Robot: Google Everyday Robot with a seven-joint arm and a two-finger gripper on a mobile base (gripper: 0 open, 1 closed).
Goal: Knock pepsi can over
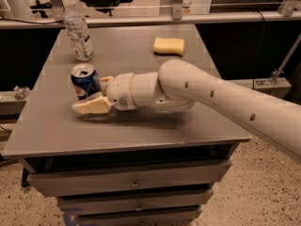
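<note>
Item 1, pepsi can (85, 81), on desk (56, 131): blue body, part of round red-white-blue brand logo visible low on side facing camera; no lettering legible.
Item 2, water bottle (78, 31), far left of desk: pale wrap label around middle, dark print on it too small to read.
Item 3, end effector (92, 95), low over desk, just right of and in front of can, cream fingers (89, 108) spread apart: no readable marking.
</note>
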